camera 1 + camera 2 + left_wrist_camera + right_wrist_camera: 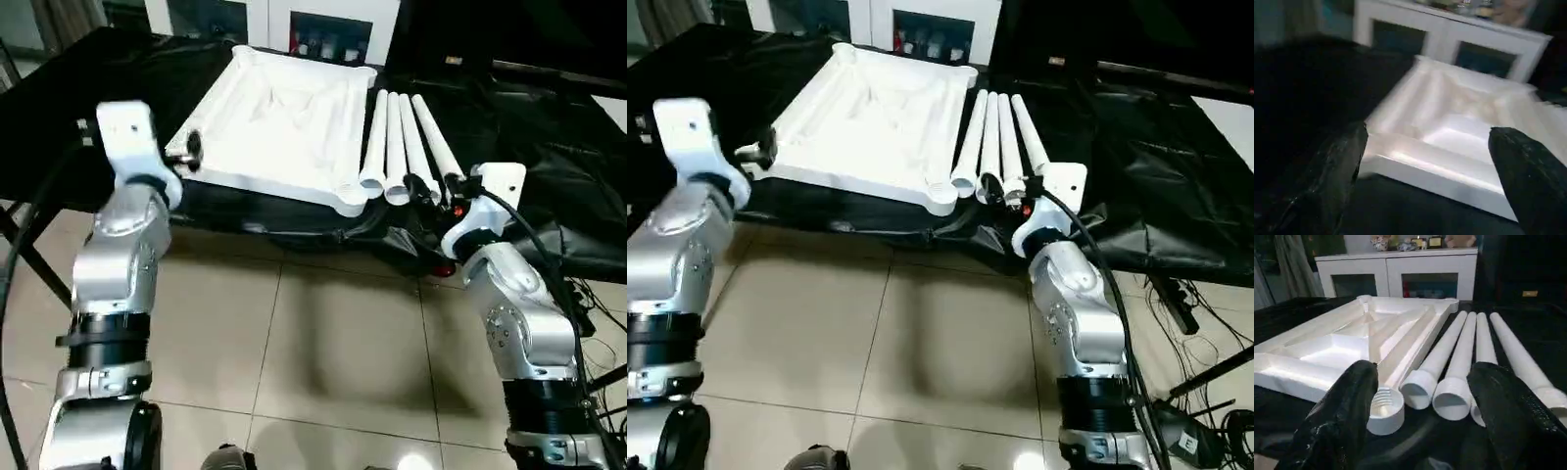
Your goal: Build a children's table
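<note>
The children's table top (284, 127) lies upside down, ribs up, on a black-covered surface. Several white legs (397, 137) lie side by side along its right edge, open ends toward me. My left gripper (189, 152) stands open at the top's near left edge. In the left wrist view that edge (1435, 166) lies just beyond the wide-spread fingers (1327, 176). My right gripper (431, 186) is open just short of the leg ends. The right wrist view has the legs' open ends (1452, 396) and a round corner socket (1385, 406) between its fingers (1347, 416), nothing gripped.
A black cloth (549, 147) covers the low surface and hangs over its front edge. A white glass-door cabinet (1396, 274) stands behind it. Tiled floor (323, 343) lies between me and the surface. Cables (1195, 304) trail on the floor at the right.
</note>
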Available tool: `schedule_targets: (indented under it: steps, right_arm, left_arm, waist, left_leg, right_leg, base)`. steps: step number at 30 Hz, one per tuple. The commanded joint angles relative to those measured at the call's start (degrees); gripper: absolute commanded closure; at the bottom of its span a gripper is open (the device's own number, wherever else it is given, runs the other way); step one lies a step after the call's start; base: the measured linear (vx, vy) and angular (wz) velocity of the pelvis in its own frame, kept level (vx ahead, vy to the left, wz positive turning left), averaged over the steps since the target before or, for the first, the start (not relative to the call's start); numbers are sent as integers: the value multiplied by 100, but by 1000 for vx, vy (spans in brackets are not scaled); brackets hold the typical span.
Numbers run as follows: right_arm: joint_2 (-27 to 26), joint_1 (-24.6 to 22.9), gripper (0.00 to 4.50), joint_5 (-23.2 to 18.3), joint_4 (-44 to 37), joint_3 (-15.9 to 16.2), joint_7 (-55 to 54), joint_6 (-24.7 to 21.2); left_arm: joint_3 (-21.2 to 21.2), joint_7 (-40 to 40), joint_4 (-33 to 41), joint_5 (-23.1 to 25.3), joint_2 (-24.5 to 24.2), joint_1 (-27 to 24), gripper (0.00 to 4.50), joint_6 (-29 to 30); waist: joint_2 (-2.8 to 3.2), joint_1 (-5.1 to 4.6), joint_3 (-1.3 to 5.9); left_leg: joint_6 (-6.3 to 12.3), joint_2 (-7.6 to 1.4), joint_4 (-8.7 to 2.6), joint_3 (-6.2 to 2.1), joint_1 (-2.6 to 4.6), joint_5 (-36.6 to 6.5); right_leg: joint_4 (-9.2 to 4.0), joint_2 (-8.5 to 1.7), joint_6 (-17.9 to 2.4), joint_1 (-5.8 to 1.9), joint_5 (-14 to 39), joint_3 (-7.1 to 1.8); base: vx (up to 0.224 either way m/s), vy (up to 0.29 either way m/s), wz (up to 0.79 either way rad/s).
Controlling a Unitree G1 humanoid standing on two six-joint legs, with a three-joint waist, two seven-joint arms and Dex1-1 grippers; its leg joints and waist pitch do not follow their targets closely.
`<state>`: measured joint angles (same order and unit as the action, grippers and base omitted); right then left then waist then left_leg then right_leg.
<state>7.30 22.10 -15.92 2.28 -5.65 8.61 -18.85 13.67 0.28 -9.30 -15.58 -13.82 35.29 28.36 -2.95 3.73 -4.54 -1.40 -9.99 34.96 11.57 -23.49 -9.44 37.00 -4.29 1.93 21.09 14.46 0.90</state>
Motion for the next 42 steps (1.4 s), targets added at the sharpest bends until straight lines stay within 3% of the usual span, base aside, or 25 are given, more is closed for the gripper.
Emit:
schedule_targets:
  steps: [1, 5, 8, 9, 13, 14, 15, 17, 18, 19, 20, 21, 23, 26, 27, 28, 29, 30, 33, 34, 35, 38, 39, 41, 42]
  right_arm:
    - [34, -41, 120, -8, -253, -40, -31, -97]
    - [58, -158, 120, 101, -442, -8, -72, 59]
    - [48, -373, 120, 71, -503, -20, -83, -17]
    - [-39, -657, 120, -47, -654, -48, -55, -53]
    - [-124, -904, 120, -137, -813, -28, 7, -85]
    - [-146, -925, 120, -120, -829, 14, 3, -128]
    - [-146, -925, 120, -120, -829, 14, 3, -128]
    - [-146, -883, 120, -56, -781, 83, 28, -69]
    - [-140, -829, 120, 0, -719, 152, 60, 14]
    - [-141, -805, 120, 18, -691, 178, 72, 47]
    - [-148, -771, 120, 13, -664, 188, 88, 71]
    - [-152, -737, 120, 7, -655, 188, 100, 89]
    - [-153, -660, 120, -23, -645, 162, 113, 93]
    - [-157, -579, 120, -40, -603, 124, 122, 75]
    - [-162, -555, 120, -44, -584, 111, 130, 72]
    - [-171, -528, 120, -43, -548, 110, 141, 74]
    - [-175, -505, 120, -42, -519, 113, 148, 77]
    - [-181, -491, 120, -35, -504, 126, 146, 78]
    - [-191, -464, 120, -27, -463, 143, 148, 108]
    - [-195, -455, 120, -25, -441, 145, 150, 133]
    - [-198, -452, 120, -22, -427, 149, 155, 148]
    - [-209, -457, 120, 6, -398, 169, 162, 181]
    - [-214, -460, 120, 15, -394, 172, 164, 185]
    - [-240, -477, 120, 41, -398, 183, 165, 198]
    - [-244, -479, 120, 45, -398, 186, 165, 198]
  left_arm:
    - [-203, -450, 452, -247, 20, -177, 10, 101]
    - [-622, -507, 970, 178, -130, -673, 10, 42]
    - [-670, -556, 1184, 182, -93, -1114, 10, -94]
    - [-872, -661, 1363, 427, -249, -1636, 10, -306]
    - [-1082, -826, 1502, 611, -375, -2116, 10, -480]
    - [-1093, -854, 1592, 622, -355, -2231, 10, -523]
    - [-1093, -854, 1592, 622, -355, -2231, 10, -523]
    - [-1101, -842, 1645, 657, -358, -2199, 10, -567]
    - [-1145, -838, 1612, 744, -414, -2083, 10, -638]
    - [-1171, -840, 1576, 791, -448, -2021, 10, -673]
    - [-1123, -879, 1558, 701, -435, -1948, 10, -614]
    - [-1109, -902, 1538, 699, -466, -1891, 10, -622]
    - [-1081, -1010, 1509, 677, -547, -1805, 10, -625]
    - [-1044, -1064, 1474, 693, -612, -1717, 10, -615]
    - [-1023, -1069, 1459, 668, -607, -1691, 10, -599]
    - [-1030, -1083, 1420, 687, -625, -1672, 10, -611]
    - [-1035, -1096, 1389, 713, -628, -1658, 10, -619]
    - [-1014, -1084, 1354, 703, -596, -1656, 10, -626]
    - [-1012, -1051, 1284, 709, -518, -1668, 10, -655]
    - [-1042, -1037, 1270, 734, -493, -1690, 10, -672]
    - [-1047, -1023, 1267, 729, -473, -1695, 10, -667]
    - [-1068, -1015, 1248, 739, -441, -1689, 10, -661]
    - [-1072, -1021, 1241, 745, -437, -1683, 10, -663]
    - [-1070, -1038, 1207, 750, -435, -1652, 10, -669]
    - [-1068, -1042, 1198, 749, -435, -1645, 10, -674]
  waist:
    - [29, 8, 492]
    - [102, -18, 480]
    - [88, -33, 463]
    - [117, -49, 473]
    - [103, -100, 462]
    - [72, -116, 435]
    - [72, -116, 435]
    - [95, -155, 334]
    - [75, -172, 321]
    - [93, -190, 275]
    - [137, -241, 259]
    - [137, -241, 259]
    - [202, -402, 286]
    - [214, -486, 352]
    - [204, -497, 392]
    - [221, -496, 416]
    - [185, -495, 447]
    - [175, -479, 478]
    - [180, -418, 532]
    - [187, -417, 580]
    - [195, -412, 635]
    - [189, -400, 660]
    - [170, -380, 653]
    - [136, -308, 654]
    - [132, -290, 661]
  left_leg:
    - [-79, -276, -385, -134, 251, -434]
    - [-130, -298, -409, -151, 240, -559]
    - [-211, -299, -429, -154, 231, -744]
    - [-231, -286, -424, -154, 239, -801]
    - [-252, -302, -459, -172, 241, -997]
    - [-353, -317, -499, -173, 292, -1591]
    - [-353, -317, -499, -173, 292, -1591]
    - [-581, -320, -531, -206, 509, -3171]
    - [-592, -295, -511, -205, 553, -3395]
    - [-566, -269, -510, -219, 660, -3751]
    - [-560, -258, -546, -276, 759, -4028]
    - [-560, -258, -546, -276, 759, -4028]
    - [-665, -289, -685, -420, 717, -4327]
    - [-513, -265, -718, -419, 624, -3841]
    - [-383, -241, -715, -375, 553, -3396]
    - [-313, -229, -703, -345, 554, -3178]
    - [-131, -209, -675, -285, 557, -2754]
    - [49, -168, -624, -234, 470, -2179]
    - [406, -112, -536, -172, 473, -1223]
    - [610, -88, -501, -197, 465, -699]
    - [1080, -60, -426, -258, 579, 41]
    - [1766, -45, -303, -342, 712, 805]
    - [1940, -18, -246, -360, 672, 1026]
    - [1869, 102, -166, -320, 559, 1064]
    - [1785, 129, -145, -343, 589, 1044]
  right_leg:
    - [-353, -286, -1210, -118, -750, -158]
    - [-370, -284, -1008, -110, -621, -162]
    - [-396, -285, -947, -118, -462, -171]
    - [-407, -275, -923, -108, -404, -178]
    - [-429, -256, -843, -77, -190, -176]
    - [-488, -266, -817, -82, 524, -170]
    - [-488, -266, -817, -82, 524, -170]
    - [-718, -256, -616, -29, 2590, -125]
    - [-795, -249, -559, -24, 2962, -105]
    - [-917, -232, -461, -46, 3573, -36]
    - [-1010, -207, -424, -150, 3697, 79]
    - [-1010, -207, -424, -150, 3697, 79]
    - [-946, -197, -491, -371, 3021, 238]
    - [-932, -262, -690, -534, 2386, 215]
    - [-923, -275, -844, -618, 2073, 172]
    - [-909, -275, -937, -630, 1890, 149]
    - [-874, -268, -1128, -652, 1533, 119]
    - [-849, -270, -1269, -754, 1170, 95]
    - [-781, -232, -1443, -812, 568, 86]
    - [-691, -159, -1459, -856, 51, 119]
    - [-535, -66, -1386, -796, -779, 169]
    - [-363, -9, -1160, -713, -1475, 176]
    - [-323, 2, -1055, -737, -1609, 156]
    - [-311, 59, -959, -863, -1922, 73]
    - [-282, 131, -848, -886, -2122, 29]
  base:
    - [0, 0, 0]
    - [0, 0, 0]
    - [0, 0, 0]
    - [0, 0, 0]
    - [0, 0, 0]
    - [0, 0, 0]
    - [0, 0, 0]
    - [0, 0, 0]
    - [0, 0, 0]
    - [0, 0, 0]
    - [0, 0, 0]
    - [0, 0, 0]
    - [19, 24, -11]
    - [57, 44, -21]
    - [88, 18, -10]
    - [88, 18, -10]
    - [86, -2, -1]
    - [103, -16, 2]
    - [121, -24, 4]
    - [140, -31, 6]
    - [153, -29, 3]
    - [147, -42, 7]
    - [131, -60, 9]
    - [124, -53, 10]
    - [102, -62, 16]
